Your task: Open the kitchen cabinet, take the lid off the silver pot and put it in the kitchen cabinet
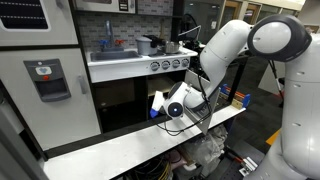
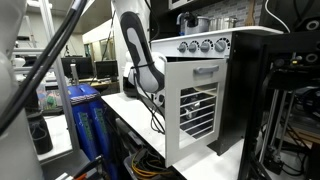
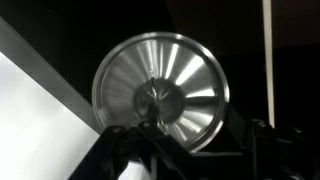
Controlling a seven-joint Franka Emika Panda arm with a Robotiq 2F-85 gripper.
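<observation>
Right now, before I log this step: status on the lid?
Hand shut on lid, at its knob. Lid on edge, dark cabinet behind it. Door swung open; nothing seen blocking.

A robotics lab: a toy kitchen (image 1: 130, 70) on a workbench (image 1: 110, 150), monitors (image 2: 80, 70) behind.

My arm (image 1: 232, 45) bends down at the elbow, wrist turned sideways and low, my tool (image 3: 150, 127) clamped tight on the lid (image 3: 178, 85).
</observation>
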